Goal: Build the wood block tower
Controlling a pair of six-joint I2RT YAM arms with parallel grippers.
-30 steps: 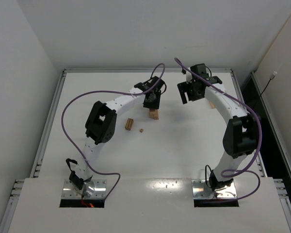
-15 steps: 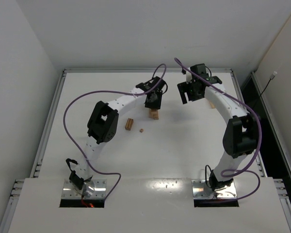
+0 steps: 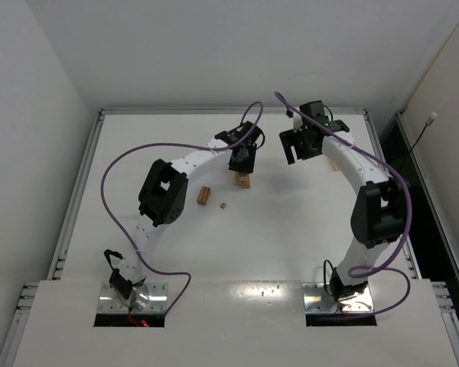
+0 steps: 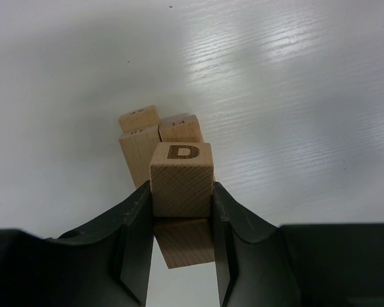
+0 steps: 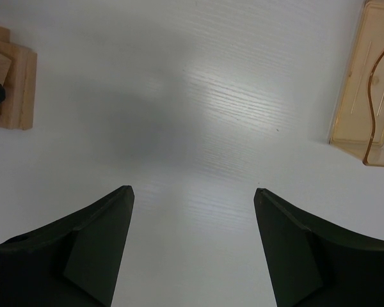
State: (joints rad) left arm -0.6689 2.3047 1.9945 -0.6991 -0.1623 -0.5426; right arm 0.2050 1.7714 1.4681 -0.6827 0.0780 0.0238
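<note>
Left arm point(image 3: 185, 162): stretched forward, elbow raised, wrist pointing down.
Left end effector point(image 4: 181, 199): clamped on a wood block point(image 4: 181, 176).
Right arm point(image 3: 357, 167): stretched forward, curving leftward.
Right end effector point(image 5: 192, 195): fingers spread wide.

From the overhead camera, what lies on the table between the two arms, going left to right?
Loose wood blocks → a tiny tan bit → the tower.

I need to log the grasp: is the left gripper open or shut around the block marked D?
The left gripper is shut on the D block: the wrist view shows both fingers pressed against its sides.
</note>
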